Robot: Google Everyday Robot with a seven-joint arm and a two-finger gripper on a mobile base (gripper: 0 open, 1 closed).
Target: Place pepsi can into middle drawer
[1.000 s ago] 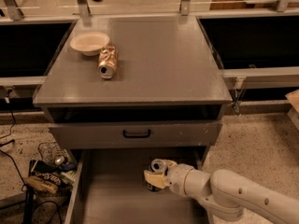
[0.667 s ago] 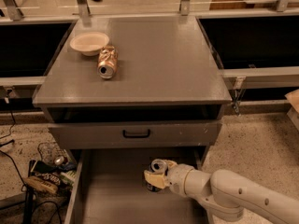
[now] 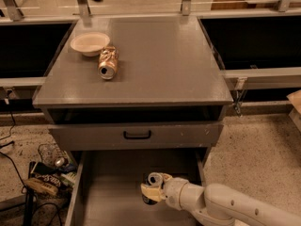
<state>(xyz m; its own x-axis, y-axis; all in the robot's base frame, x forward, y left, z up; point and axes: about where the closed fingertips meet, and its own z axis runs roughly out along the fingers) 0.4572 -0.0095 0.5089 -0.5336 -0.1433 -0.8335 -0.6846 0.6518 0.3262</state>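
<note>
The pepsi can [image 3: 149,200] is dark with a silver top and stands upright inside the open middle drawer [image 3: 110,187], right of the middle of its grey floor. My gripper [image 3: 153,190] reaches in from the lower right on a white arm, with cream fingers [image 3: 149,191] closed around the can. I cannot tell whether the can's base touches the drawer floor. The copper-gold can [image 3: 107,63] lies on its side on the cabinet top.
A white bowl [image 3: 89,43] sits on the grey cabinet top [image 3: 155,60] beside the copper-gold can. A shut drawer front with a black handle [image 3: 137,135] is above the open drawer. Cables and clutter [image 3: 44,173] lie on the floor at the left.
The gripper and the can have moved a little down and to the left in the view, lower into the drawer. Nothing else has moved.
</note>
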